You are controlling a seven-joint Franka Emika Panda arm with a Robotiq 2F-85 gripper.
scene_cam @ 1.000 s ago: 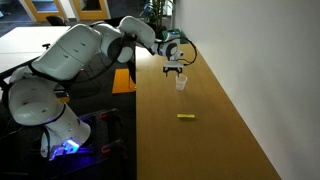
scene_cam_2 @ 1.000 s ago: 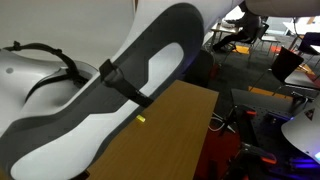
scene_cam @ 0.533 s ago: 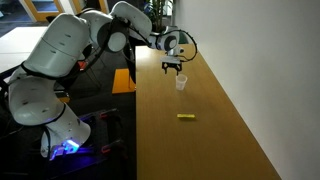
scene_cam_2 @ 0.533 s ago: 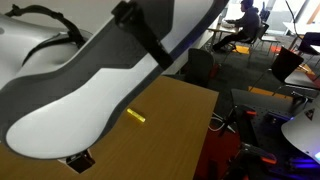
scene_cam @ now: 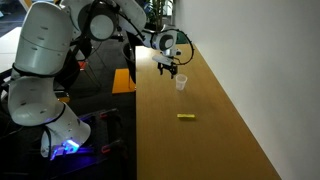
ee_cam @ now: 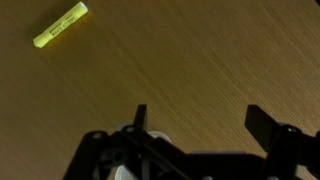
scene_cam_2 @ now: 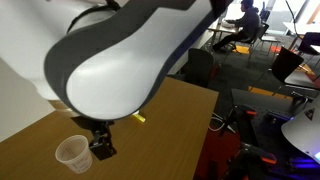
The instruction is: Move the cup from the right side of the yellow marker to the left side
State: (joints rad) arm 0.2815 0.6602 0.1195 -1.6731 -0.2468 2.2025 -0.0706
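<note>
Yellow against the brown wood, the short, thin stick-shaped marker pen (scene_cam: 186,117) lies flat on the long wooden bench (scene_cam: 225,150), nearest the camera in an exterior view. Farther along the bench, well apart from the marker pen, the small translucent whitish plastic cup (scene_cam: 181,83) stands upright with its round rim up. Just beyond the cup and a little above it hangs the black end effector (scene_cam: 171,71), carried by the big white and grey robot arm (scene_cam: 40,50) that reaches in from beside the bench. In an exterior view the order reverses: the cup (scene_cam_2: 73,153) is nearest, the end effector (scene_cam_2: 100,143) just beside it, and the marker pen (scene_cam_2: 139,118) beyond. No finger touches the cup. The wrist view shows the end effector (ee_cam: 198,122) spread wide, its two dark fingers (ee_cam: 258,122) far apart with bare wood and part of the cup showing between them, gripping nothing. The marker pen (ee_cam: 60,26) lies slanted in the far corner.
</note>
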